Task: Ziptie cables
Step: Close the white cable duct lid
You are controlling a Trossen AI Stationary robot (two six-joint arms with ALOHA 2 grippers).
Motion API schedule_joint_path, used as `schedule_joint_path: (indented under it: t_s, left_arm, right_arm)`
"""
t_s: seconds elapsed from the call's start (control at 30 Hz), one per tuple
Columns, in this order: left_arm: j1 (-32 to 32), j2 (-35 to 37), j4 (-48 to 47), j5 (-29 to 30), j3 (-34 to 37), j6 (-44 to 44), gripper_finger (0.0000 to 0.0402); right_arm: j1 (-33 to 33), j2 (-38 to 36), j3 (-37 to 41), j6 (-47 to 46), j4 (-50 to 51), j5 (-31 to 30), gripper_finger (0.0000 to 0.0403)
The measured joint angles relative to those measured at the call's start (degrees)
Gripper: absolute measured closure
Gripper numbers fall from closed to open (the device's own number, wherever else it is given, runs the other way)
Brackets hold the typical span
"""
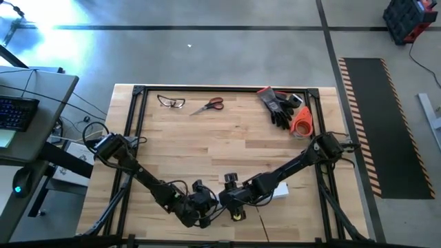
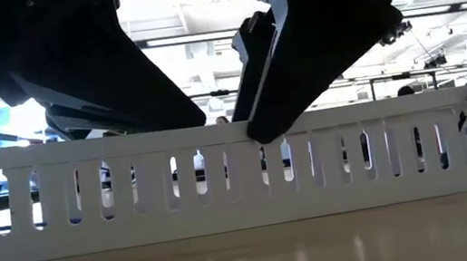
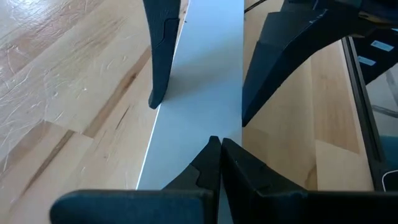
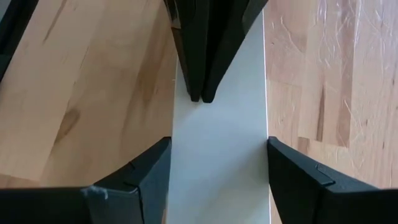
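- High view: wooden table [image 1: 172, 138] in a black frame, with both dark arms reaching in from the side edges to meet at the middle of the near edge.
- White slotted channel [image 2: 221, 173] lying along that near edge, standing on its long side, mostly covered from above by the two wrists.
- Left gripper [image 1: 202, 210] poised over the channel's flat top, fingers pressed together with nothing visible between them.
- Right gripper [image 1: 233, 200] just beside it, facing it, fingers half open and gripping the channel by both its walls.
- Far-right corner: dark gloves [image 1: 279, 107] touching an orange tape roll [image 1: 301, 122].
- Far edge, left of middle: red-handled scissors [image 1: 209, 105] and glasses [image 1: 171, 102], well apart from both grippers.
- Cables: one thin dark one on the table just right of the right gripper; any others possibly inside the channel or under the arms, impossible to tell.
- No zip tie seen anywhere, in a gripper or on the table.
- Judged progress: early. No bundle gathered and no tie looped or cinched, so finding, gathering and tying all appear left to do.
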State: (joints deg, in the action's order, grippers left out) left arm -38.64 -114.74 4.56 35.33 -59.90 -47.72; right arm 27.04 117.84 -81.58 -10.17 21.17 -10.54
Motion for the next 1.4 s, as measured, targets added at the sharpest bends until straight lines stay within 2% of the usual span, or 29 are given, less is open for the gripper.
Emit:
schedule_joint_path:
  t_s: [0.07,0.17,0.23,0.37,0.47,0.63,0.83,0.97,1.1,1.23,1.33,1.4]
  left_arm:
    - [0.0,0.0,0.1,0.0,0.0,0.0,0.0402]
    - [0.1,0.0,0.3,-0.3,0.0,-0.1,0.0402]
    - [0.1,0.0,0.4,-0.2,0.0,0.1,0.0402]
    - [0.0,0.0,0.5,-0.2,0.0,0.3,0.0402]
    - [-0.2,-0.1,0.5,0.1,0.0,0.3,0.0402]
    - [-0.6,-0.1,0.7,0.3,0.0,0.9,0.0402]
    - [-0.8,-0.2,1.6,1.4,0.1,2.0,0.0402]
    - [-0.8,-0.3,1.7,1.4,0.1,2.2,0.0402]
    - [-0.8,-0.3,2.6,1.4,0.2,3.3,0.0402]
    - [-0.8,-0.3,2.6,1.3,0.2,3.4,0.0402]
    - [-0.8,-0.4,2.8,1.3,0.2,3.4,0.0402]
    - [-0.8,-0.4,2.9,1.3,0.2,3.4,0.0402]
  right_arm:
    - [0.0,-0.6,0.0,1.0,0.4,0.1,0.0189]
    - [0.7,-2.6,0.1,1.5,0.9,-2.6,0.0123]
    - [1.2,-5.1,-0.1,1.5,2.1,-5.7,0.0093]
    - [3.9,-9.3,0.0,4.2,8.3,-12.9,0.0093]
    - [7.0,-13.7,-0.1,5.7,14.0,-14.4,0.0108]
    - [10.1,-15.4,0.1,2.0,27.6,-12.7,0.0119]
    - [8.4,-14.2,0.0,3.1,24.0,-3.5,0.0108]
    - [5.4,-11.1,0.0,3.1,26.5,0.8,0.0083]
    - [2.9,-7.0,0.0,3.7,27.2,8.0,0.0053]
    - [2.2,-5.0,0.0,3.7,29.1,6.7,0.0036]
    - [2.2,-4.7,0.0,4.0,31.1,3.5,0.0035]
    - [2.3,-4.7,0.0,4.0,31.6,3.4,0.0037]
